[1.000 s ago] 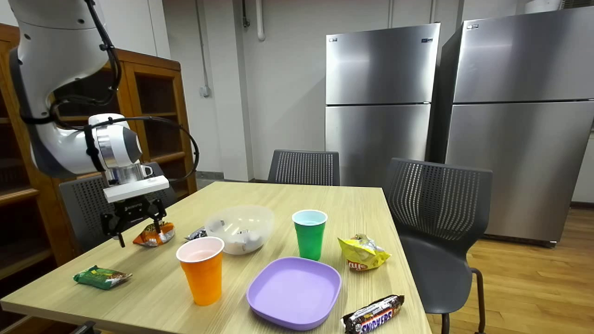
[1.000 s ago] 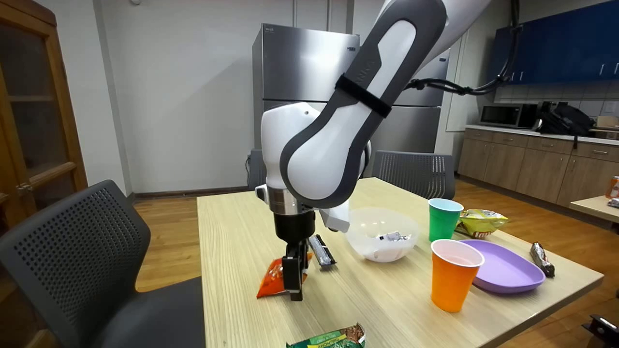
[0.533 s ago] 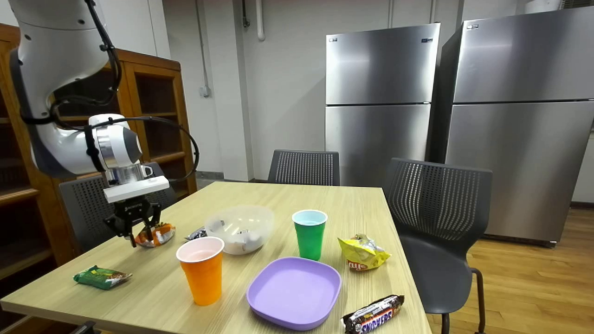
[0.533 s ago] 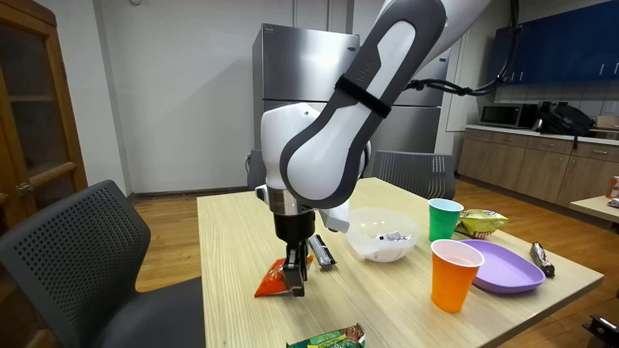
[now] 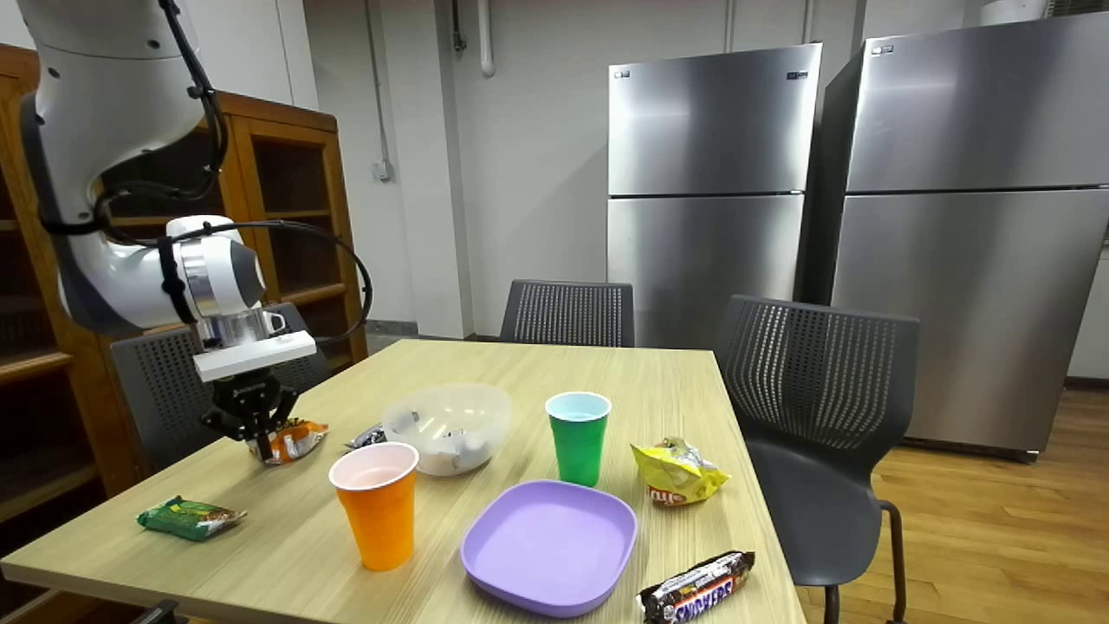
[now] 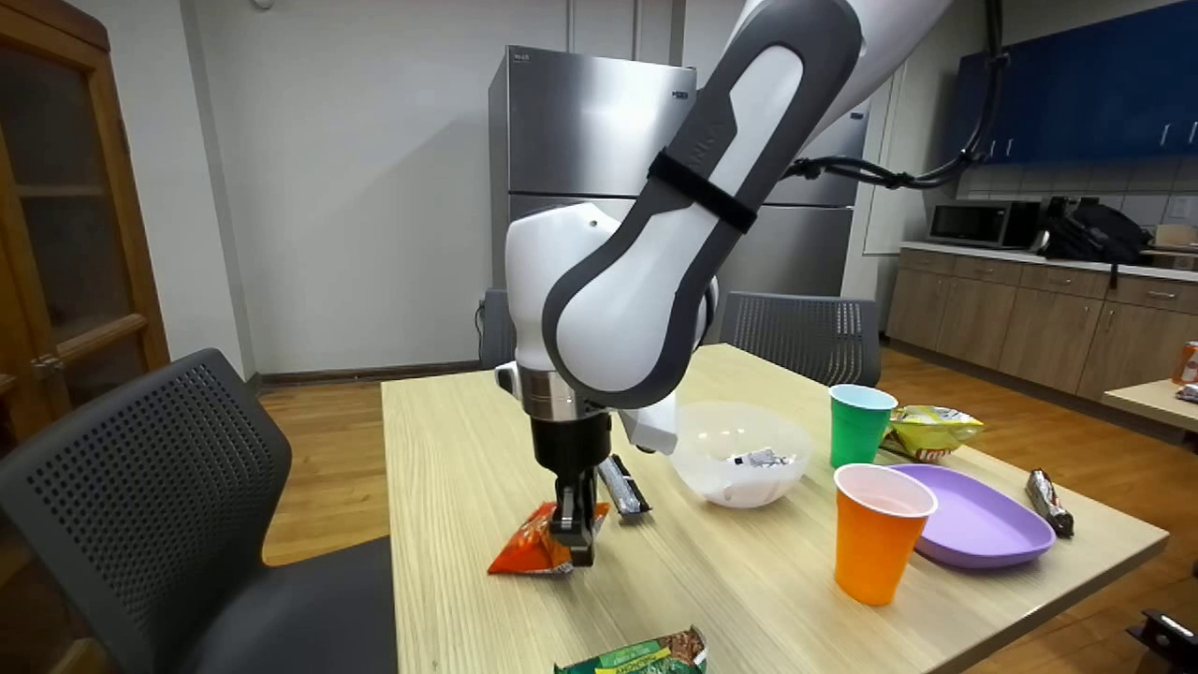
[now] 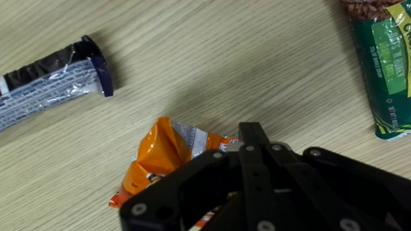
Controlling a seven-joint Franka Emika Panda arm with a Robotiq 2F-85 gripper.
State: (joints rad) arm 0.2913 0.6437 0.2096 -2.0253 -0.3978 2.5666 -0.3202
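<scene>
Below the wrist, my gripper [image 7: 251, 127] stands with its two black fingertips pressed together. Right beside the fingers lies an orange snack bag [image 7: 160, 154], its narrow silver and orange end running in behind them. Part of the bag is hidden under the gripper's links, and I cannot tell whether a fold of it is caught between the pads. In both exterior views the fingers come down low at this orange bag [image 5: 299, 440], [image 6: 533, 548], which rests on the table. A dark bar wrapper [image 7: 64, 70] lies to the left, a green granola packet [image 7: 382, 64] to the right.
A clear bowl [image 5: 485, 425] with wrappers inside stands near the bar wrapper. Around it are an orange cup [image 5: 377, 520], a green cup [image 5: 579, 446], a purple plate [image 5: 550, 546], a yellow bag [image 5: 677, 472] and a Snickers bar [image 5: 697, 588]. Chairs [image 5: 567, 312] surround the table.
The gripper's fingers have come together from wide open. The orange bag has shifted slightly as they closed, and the arm has otherwise barely moved.
</scene>
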